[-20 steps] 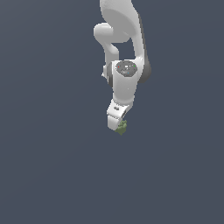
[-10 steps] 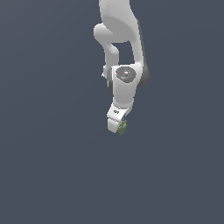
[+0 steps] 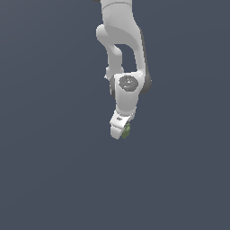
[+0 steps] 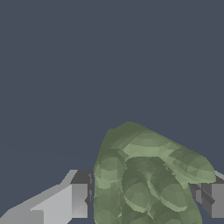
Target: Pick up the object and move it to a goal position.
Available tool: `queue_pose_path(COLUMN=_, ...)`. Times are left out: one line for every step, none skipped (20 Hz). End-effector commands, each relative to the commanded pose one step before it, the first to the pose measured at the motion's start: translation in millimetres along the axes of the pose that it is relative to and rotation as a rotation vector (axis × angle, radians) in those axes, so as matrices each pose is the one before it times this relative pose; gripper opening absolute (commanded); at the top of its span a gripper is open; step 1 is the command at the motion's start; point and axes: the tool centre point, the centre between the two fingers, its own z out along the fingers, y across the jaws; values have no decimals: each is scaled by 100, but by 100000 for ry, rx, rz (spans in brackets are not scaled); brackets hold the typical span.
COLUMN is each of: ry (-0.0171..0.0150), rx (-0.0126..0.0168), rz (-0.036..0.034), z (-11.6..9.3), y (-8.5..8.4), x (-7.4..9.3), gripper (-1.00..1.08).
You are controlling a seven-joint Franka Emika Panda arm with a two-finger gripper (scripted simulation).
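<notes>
Between the gripper [image 4: 142,197] fingers sits the object [image 4: 146,175]; not yet clamped.

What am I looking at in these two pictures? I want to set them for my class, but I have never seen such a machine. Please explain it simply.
These are computer renders from a simulation, not photographs. The white jointed shape in the exterior view is a robot arm, seen by a camera off the arm. At its lower end is its gripper, a two-fingered clamp. The other picture comes from a camera on the wrist, looking along the fingers. Between them sits the object, a small lumpy olive-green thing; the fingers stand on either side of it but do not grip it yet. It shows as a green speck in the exterior view. The plain dark grey surface shows nothing else.
</notes>
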Motion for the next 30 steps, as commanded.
queue_pose_path(ry=-8, rx=34, rz=-62, z=103, y=-23, x=28, gripper=-100)
queue_pose_path(ry=0, rx=0, rz=0, z=0, y=0, x=0, gripper=-100)
queue_pose_path(ry=0, rx=0, rz=0, z=0, y=0, x=0, gripper=-100)
queue_pose_path(ry=0, rx=0, rz=0, z=0, y=0, x=0, gripper=-100)
queue_pose_path(ry=0, rx=0, rz=0, z=0, y=0, x=0, gripper=-100)
queue_pose_path(ry=0, rx=0, rz=0, z=0, y=0, x=0, gripper=-100)
queue_pose_path(ry=0, rx=0, rz=0, z=0, y=0, x=0, gripper=-100)
queue_pose_path(ry=0, rx=0, rz=0, z=0, y=0, x=0, gripper=-100)
queue_pose_path(ry=39, rx=-148, rz=72, z=-98, y=66, x=-21, gripper=-100)
queue_pose_path(ry=0, rx=0, rz=0, z=-28, y=1, x=15, gripper=-100)
queue_pose_path(ry=0, rx=0, rz=0, z=-84, y=3, x=46, gripper=-100)
queue_pose_path(ry=0, rx=0, rz=0, z=-139, y=5, x=76, gripper=-100)
queue_pose_path(ry=0, rx=0, rz=0, z=-194, y=7, x=107, gripper=-100)
queue_pose_path(ry=0, rx=0, rz=0, z=-249, y=10, x=137, gripper=-100)
queue_pose_path(ry=0, rx=0, rz=0, z=-304, y=12, x=167, gripper=-100)
queue_pose_path(ry=0, rx=0, rz=0, z=-358, y=15, x=198, gripper=-100)
queue_pose_path(ry=14, rx=34, rz=-32, z=-399, y=11, x=242, gripper=-100)
queue_pose_path(ry=0, rx=0, rz=0, z=-463, y=21, x=257, gripper=-100)
queue_pose_path(ry=0, rx=0, rz=0, z=-515, y=25, x=287, gripper=-100)
queue_pose_path(ry=0, rx=0, rz=0, z=-567, y=28, x=316, gripper=-100)
queue_pose_path(ry=19, rx=52, rz=-41, z=-598, y=24, x=363, gripper=-100)
queue_pose_path(ry=0, rx=0, rz=0, z=-667, y=36, x=374, gripper=-100)
queue_pose_path(ry=0, rx=0, rz=0, z=-716, y=40, x=403, gripper=-100)
queue_pose_path(ry=0, rx=0, rz=0, z=-760, y=45, x=430, gripper=-100)
queue_pose_path(ry=19, rx=58, rz=-32, z=-775, y=46, x=465, gripper=-100)
queue_pose_path(ry=0, rx=0, rz=0, z=-808, y=55, x=461, gripper=-100)
queue_pose_path(ry=0, rx=0, rz=0, z=-756, y=57, x=435, gripper=-100)
queue_pose_path(ry=0, rx=0, rz=0, z=-698, y=58, x=406, gripper=-100)
queue_pose_path(ry=0, rx=0, rz=0, z=-642, y=58, x=376, gripper=-100)
queue_pose_path(ry=0, rx=0, rz=0, z=-588, y=56, x=347, gripper=-100)
